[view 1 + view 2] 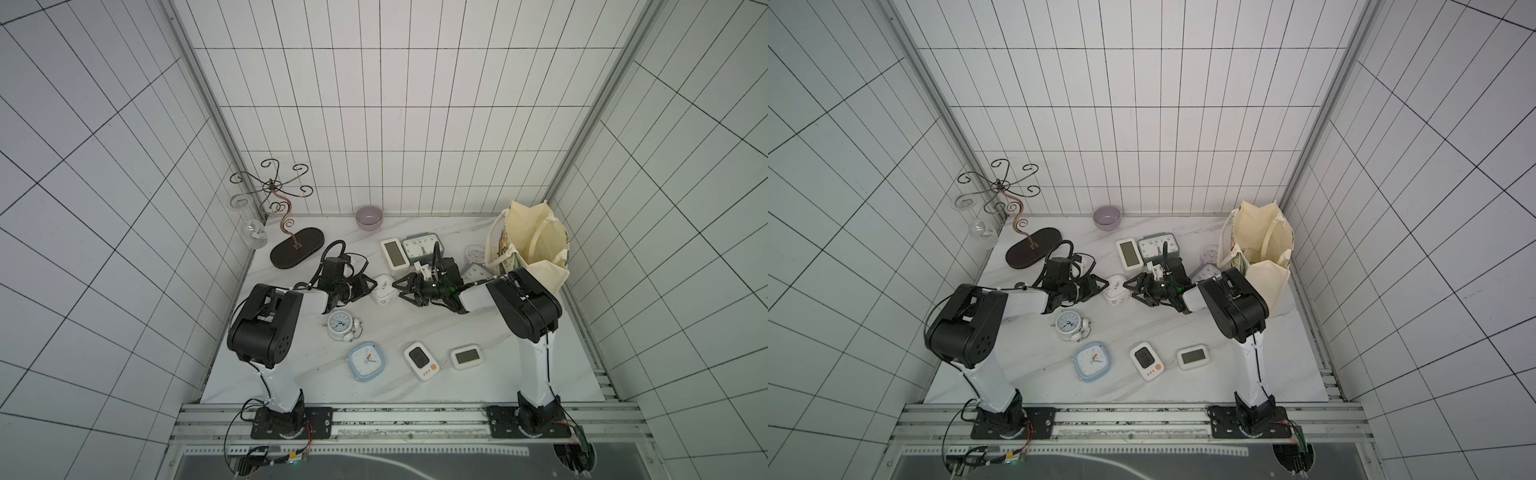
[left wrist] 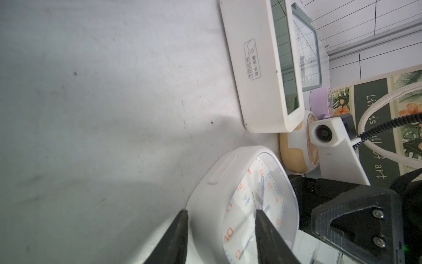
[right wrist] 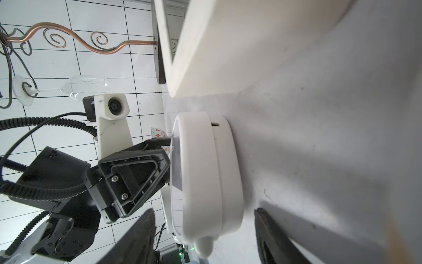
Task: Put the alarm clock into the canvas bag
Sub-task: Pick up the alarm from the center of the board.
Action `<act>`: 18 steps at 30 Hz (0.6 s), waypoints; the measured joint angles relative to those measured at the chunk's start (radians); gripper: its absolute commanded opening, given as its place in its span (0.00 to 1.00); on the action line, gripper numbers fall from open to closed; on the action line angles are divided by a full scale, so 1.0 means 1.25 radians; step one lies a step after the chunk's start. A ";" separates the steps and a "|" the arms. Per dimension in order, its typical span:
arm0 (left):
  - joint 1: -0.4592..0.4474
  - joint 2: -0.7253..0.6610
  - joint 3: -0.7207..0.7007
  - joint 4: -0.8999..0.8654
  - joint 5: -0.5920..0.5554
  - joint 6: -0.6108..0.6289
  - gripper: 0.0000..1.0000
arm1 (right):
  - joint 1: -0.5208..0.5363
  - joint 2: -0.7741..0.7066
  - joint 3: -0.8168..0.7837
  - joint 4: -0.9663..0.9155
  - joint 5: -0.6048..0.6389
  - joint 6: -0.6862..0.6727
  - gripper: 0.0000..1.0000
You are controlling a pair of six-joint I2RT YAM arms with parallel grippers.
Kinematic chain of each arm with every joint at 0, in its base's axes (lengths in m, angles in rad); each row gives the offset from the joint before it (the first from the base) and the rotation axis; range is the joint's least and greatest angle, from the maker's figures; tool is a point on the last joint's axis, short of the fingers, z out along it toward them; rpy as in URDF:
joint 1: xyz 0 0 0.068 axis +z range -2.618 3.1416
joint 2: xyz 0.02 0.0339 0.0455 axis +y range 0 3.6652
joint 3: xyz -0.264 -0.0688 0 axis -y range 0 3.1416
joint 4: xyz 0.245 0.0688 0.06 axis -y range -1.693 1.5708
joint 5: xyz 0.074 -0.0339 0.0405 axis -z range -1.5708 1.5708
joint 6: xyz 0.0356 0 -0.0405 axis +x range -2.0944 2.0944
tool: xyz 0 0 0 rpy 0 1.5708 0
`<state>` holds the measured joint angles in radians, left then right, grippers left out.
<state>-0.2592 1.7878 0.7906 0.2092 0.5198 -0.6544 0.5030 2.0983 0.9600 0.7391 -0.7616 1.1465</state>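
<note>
Front edge of worktop [image 1: 415, 328]: blue square clock [image 1: 367, 360], white timer [image 1: 421, 360] with orange button and small digital clock [image 1: 466, 357] lay in a row. Behind them, toward the left edge, stood a twin-bell clock [image 1: 341, 325]. Centre: white alarm clock [image 1: 384, 292], held just off the worktop between both arms. On it the left hand [image 1: 369, 288] pinched, one finger on the face, one behind. Opposite, the right hand [image 1: 402, 291] was spread, fingers either side of the clock, not touching. Far right corner: canvas bag [image 1: 528, 245], upright, mouth open, apart from the clock. Far edge: lilac bowl [image 1: 368, 217].
</note>
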 measured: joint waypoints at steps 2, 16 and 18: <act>0.000 0.005 0.000 0.002 0.001 0.000 0.45 | 0.000 0.006 0.000 0.011 -0.003 0.013 0.67; -0.006 0.026 0.005 0.038 0.022 -0.003 0.41 | 0.040 0.052 0.041 0.043 -0.005 0.054 0.56; -0.007 0.026 0.005 0.039 0.023 -0.004 0.41 | 0.042 0.054 0.041 0.048 0.001 0.063 0.49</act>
<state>-0.2680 1.8198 0.7967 0.2581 0.5480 -0.6590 0.5552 2.1662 1.0111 0.7986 -0.7605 1.2247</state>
